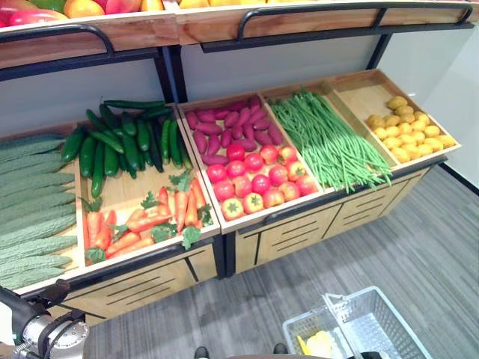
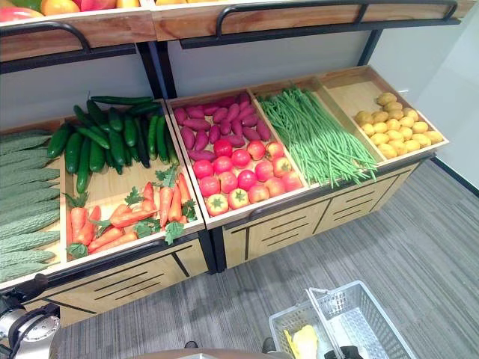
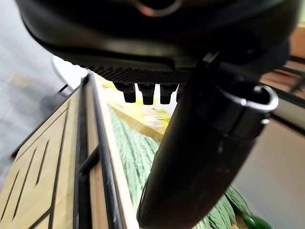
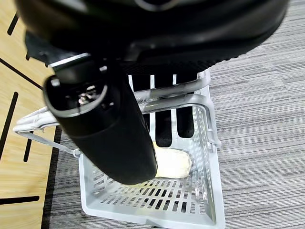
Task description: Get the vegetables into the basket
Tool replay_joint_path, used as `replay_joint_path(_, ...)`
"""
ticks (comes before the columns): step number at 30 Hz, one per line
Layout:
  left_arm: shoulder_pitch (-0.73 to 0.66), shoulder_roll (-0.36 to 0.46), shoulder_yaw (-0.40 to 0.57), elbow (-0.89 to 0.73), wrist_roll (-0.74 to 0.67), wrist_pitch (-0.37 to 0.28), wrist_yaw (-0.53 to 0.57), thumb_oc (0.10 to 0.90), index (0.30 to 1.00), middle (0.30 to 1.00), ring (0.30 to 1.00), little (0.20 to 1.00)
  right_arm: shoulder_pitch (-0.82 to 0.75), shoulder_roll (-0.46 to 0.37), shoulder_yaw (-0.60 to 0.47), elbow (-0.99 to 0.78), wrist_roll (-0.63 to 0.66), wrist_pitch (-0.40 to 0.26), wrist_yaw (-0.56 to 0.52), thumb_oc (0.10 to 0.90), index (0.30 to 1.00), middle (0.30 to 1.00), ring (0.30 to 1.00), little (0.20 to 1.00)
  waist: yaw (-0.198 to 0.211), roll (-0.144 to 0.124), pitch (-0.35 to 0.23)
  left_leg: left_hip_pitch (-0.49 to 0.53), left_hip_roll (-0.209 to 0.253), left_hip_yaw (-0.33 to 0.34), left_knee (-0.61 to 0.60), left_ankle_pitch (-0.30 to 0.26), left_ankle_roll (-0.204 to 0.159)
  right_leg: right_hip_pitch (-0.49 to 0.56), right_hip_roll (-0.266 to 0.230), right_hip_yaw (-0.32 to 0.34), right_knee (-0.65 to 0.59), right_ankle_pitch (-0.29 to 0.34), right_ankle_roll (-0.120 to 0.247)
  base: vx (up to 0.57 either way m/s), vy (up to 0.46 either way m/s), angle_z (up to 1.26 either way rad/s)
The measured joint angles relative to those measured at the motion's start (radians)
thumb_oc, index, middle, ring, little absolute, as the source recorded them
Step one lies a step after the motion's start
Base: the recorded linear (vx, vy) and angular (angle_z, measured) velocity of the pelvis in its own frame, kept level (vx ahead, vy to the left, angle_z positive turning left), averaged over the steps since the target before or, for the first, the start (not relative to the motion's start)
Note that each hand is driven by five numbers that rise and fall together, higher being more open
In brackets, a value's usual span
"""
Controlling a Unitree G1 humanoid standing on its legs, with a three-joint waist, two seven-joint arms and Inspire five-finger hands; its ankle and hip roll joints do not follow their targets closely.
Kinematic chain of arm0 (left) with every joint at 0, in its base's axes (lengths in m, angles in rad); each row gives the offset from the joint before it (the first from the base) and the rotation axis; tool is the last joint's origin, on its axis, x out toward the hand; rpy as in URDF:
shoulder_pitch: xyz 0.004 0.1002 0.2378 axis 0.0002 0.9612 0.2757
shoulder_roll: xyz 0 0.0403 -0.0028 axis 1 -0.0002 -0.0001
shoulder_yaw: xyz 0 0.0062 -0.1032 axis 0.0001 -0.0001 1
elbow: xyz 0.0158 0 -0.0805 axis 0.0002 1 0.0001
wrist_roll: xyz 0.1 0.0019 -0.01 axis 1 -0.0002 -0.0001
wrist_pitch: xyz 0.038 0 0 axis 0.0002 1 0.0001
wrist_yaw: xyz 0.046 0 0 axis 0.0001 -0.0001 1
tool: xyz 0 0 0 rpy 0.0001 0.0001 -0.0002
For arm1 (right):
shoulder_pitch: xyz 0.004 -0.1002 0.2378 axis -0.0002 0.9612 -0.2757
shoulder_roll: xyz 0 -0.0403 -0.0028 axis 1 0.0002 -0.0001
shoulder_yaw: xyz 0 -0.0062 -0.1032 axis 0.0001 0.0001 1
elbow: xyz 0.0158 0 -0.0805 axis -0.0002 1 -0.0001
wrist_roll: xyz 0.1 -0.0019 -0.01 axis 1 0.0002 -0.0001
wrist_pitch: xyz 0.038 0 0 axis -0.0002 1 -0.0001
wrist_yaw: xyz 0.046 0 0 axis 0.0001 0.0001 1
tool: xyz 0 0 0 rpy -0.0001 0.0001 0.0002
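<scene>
A grey plastic basket (image 1: 374,318) hangs low at the right, over the floor in front of the stand. My right hand (image 4: 164,121) has its fingers hooked under the basket's two handles (image 4: 190,98), with the thumb in front. One pale yellow vegetable (image 4: 174,163) lies on the basket's bottom. The stand's trays hold bitter gourds (image 1: 30,209), cucumbers (image 1: 120,142), carrots (image 1: 150,221), purple sweet potatoes (image 1: 228,123), tomatoes (image 1: 258,179), green beans (image 1: 325,142) and yellow vegetables (image 1: 408,127). My left hand (image 3: 145,90) hangs empty by the stand's front edge, fingers open, next to the bitter gourds (image 3: 138,157).
The wooden stand (image 1: 299,232) has a black front rail and drawer-like panels below. A fruit shelf (image 1: 224,22) with black rails juts out above the trays. Grey carpet (image 1: 419,239) lies open to the right and in front.
</scene>
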Motion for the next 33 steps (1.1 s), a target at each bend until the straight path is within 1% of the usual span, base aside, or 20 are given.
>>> replay_joint_path(3, 0.003, 0.019, -0.022, -0.018, 0.088, 0.006, -0.021, 0.9, 1.0, 1.0, 1.0, 1.0, -0.012, -0.001, -0.002, -0.009, 0.0, 0.0, 0.001, 0.4, 0.3, 0.3, 0.3, 0.3, -0.006, 0.001, 0.012, 0.002, -0.001, -0.001, 0.0, 0.0, 0.0, 0.002, -0.001, 0.0, -0.001, -0.001, 0.001, 0.0, -0.001, 0.02)
replay_joint_path(6, 0.0, 0.028, -0.055, -0.036, 0.123, 0.007, -0.058, 0.9, 1.0, 1.0, 1.0, 1.0, -0.017, -0.001, -0.002, -0.014, 0.0, -0.001, 0.001, 0.4, 0.3, 0.3, 0.3, 0.3, -0.009, 0.003, 0.015, 0.003, -0.001, 0.0, 0.0, -0.001, 0.0, 0.002, -0.001, 0.001, -0.001, -0.001, 0.0, 0.0, 0.0, 0.0)
replay_joint_path(10, -0.029, 0.042, -0.132, -0.033, 0.132, 0.003, -0.135, 0.9, 1.0, 1.0, 1.0, 1.0, -0.033, -0.001, 0.003, -0.023, -0.008, -0.001, 0.007, 0.4, 0.3, 0.3, 0.3, 0.3, -0.025, 0.002, 0.015, 0.008, -0.002, 0.006, 0.004, -0.001, 0.001, 0.001, -0.001, 0.01, 0.0, 0.0, -0.001, 0.01, 0.012, -0.07)
replay_joint_path(12, -0.075, 0.045, -0.177, -0.04, 0.113, -0.015, -0.208, 0.9, 1.0, 1.0, 1.0, 1.0, -0.041, -0.001, 0.006, -0.041, -0.008, 0.0, 0.018, 0.4, 0.3, 0.3, 0.3, 0.3, -0.041, 0.003, 0.016, 0.012, -0.002, 0.018, 0.004, -0.002, 0.001, -0.002, -0.001, 0.023, -0.001, 0.001, 0.0, 0.01, 0.015, -0.15)
replay_joint_path(15, -0.101, 0.046, -0.225, -0.093, 0.052, -0.038, -0.27, 0.9, 1.0, 1.0, 1.0, 1.0, -0.043, -0.001, 0.01, -0.056, -0.009, 0.0, 0.027, 0.4, 0.3, 0.3, 0.3, 0.3, -0.057, 0.004, 0.017, 0.012, -0.002, 0.025, 0.004, -0.002, 0.002, -0.005, 0.0, 0.03, -0.001, 0.002, 0.001, 0.01, 0.003, -0.08)
replay_joint_path(17, -0.124, 0.04, -0.238, -0.118, 0.006, -0.06, -0.286, 0.9, 1.0, 1.0, 1.0, 1.0, -0.044, -0.001, 0.01, -0.058, -0.009, 0.0, 0.03, 0.4, 0.3, 0.3, 0.3, 0.3, -0.065, 0.005, 0.019, 0.014, -0.001, 0.03, 0.004, -0.003, 0.001, -0.007, 0.001, 0.035, -0.001, 0.002, 0.002, 0.01, -0.004, -0.07)
replay_joint_path(19, -0.171, 0.009, -0.24, -0.12, -0.089, -0.081, -0.304, 0.9, 1.0, 1.0, 1.0, 1.0, -0.049, -0.001, 0.018, -0.057, -0.009, 0.002, 0.038, 0.4, 0.3, 0.3, 0.3, 0.3, -0.068, 0.007, 0.021, 0.017, 0.0, 0.035, 0.004, -0.003, 0.001, -0.007, 0.002, 0.041, -0.001, 0.004, 0.001, 0.03, -0.007, -0.07)
replay_joint_path(20, -0.179, -0.052, -0.217, -0.168, -0.219, -0.09, -0.318, 0.9, 1.0, 1.0, 1.0, 1.0, -0.049, -0.003, 0.03, -0.057, -0.01, 0.004, 0.037, 0.4, 0.3, 0.3, 0.3, 0.3, -0.073, 0.007, 0.021, 0.018, 0.0, 0.037, 0.004, -0.003, 0.002, -0.006, 0.002, 0.043, -0.001, 0.004, 0.001, 0.05, -0.009, -0.08)
replay_joint_path(21, -0.18, -0.079, -0.215, -0.187, -0.267, -0.105, -0.32, 0.9, 1.0, 1.0, 1.0, 1.0, -0.049, -0.003, 0.034, -0.057, -0.012, 0.005, 0.037, 0.4, 0.3, 0.3, 0.3, 0.3, -0.072, 0.007, 0.021, 0.019, 0.0, 0.037, 0.004, -0.003, 0.002, -0.006, 0.002, 0.044, -0.002, 0.004, 0.001, 0.04, -0.008, -0.03)
replay_joint_path(23, -0.18, -0.104, -0.218, -0.198, -0.341, -0.114, -0.34, 0.9, 1.0, 1.0, 1.0, 1.0, -0.049, -0.003, 0.036, -0.058, -0.033, 0.007, 0.038, 0.4, 0.3, 0.3, 0.3, 0.3, -0.077, 0.007, 0.022, 0.023, 0.002, 0.04, 0.004, -0.003, 0.002, -0.005, 0.004, 0.046, -0.002, 0.004, 0.001, 0.03, -0.008, -0.04)
replay_joint_path(24, -0.18, -0.104, -0.221, -0.197, -0.357, -0.114, -0.346, 0.9, 1.0, 1.0, 1.0, 1.0, -0.052, -0.004, 0.036, -0.063, -0.04, 0.007, 0.039, 0.4, 0.3, 0.3, 0.3, 0.3, -0.083, 0.007, 0.022, 0.023, 0.003, 0.041, 0.004, -0.003, 0.002, -0.005, 0.006, 0.047, -0.002, 0.004, 0.001, 0.02, -0.008, -0.04)
replay_joint_path(31, -0.18, -0.103, -0.225, -0.171, -0.353, -0.108, -0.34, 0.9, 1.0, 1.0, 1.0, 1.0, -0.05, -0.006, 0.037, -0.068, -0.041, 0.008, 0.042, 0.4, 0.3, 0.3, 0.3, 0.3, -0.085, 0.008, 0.022, 0.027, 0.003, 0.046, 0.004, -0.003, 0.002, -0.004, 0.007, 0.051, -0.003, 0.005, 0.0, 0.0, -0.002, -0.01)
replay_joint_path(33, -0.186, -0.103, -0.243, -0.141, -0.352, -0.1, -0.338, 0.9, 1.0, 1.0, 1.0, 1.0, -0.05, -0.006, 0.037, -0.077, -0.048, 0.008, 0.042, 0.4, 0.3, 0.3, 0.3, 0.3, -0.085, 0.01, 0.023, 0.027, 0.004, 0.051, 0.004, -0.003, 0.002, -0.006, 0.007, 0.056, -0.003, 0.007, -0.001, 0.02, -0.01, -0.07)
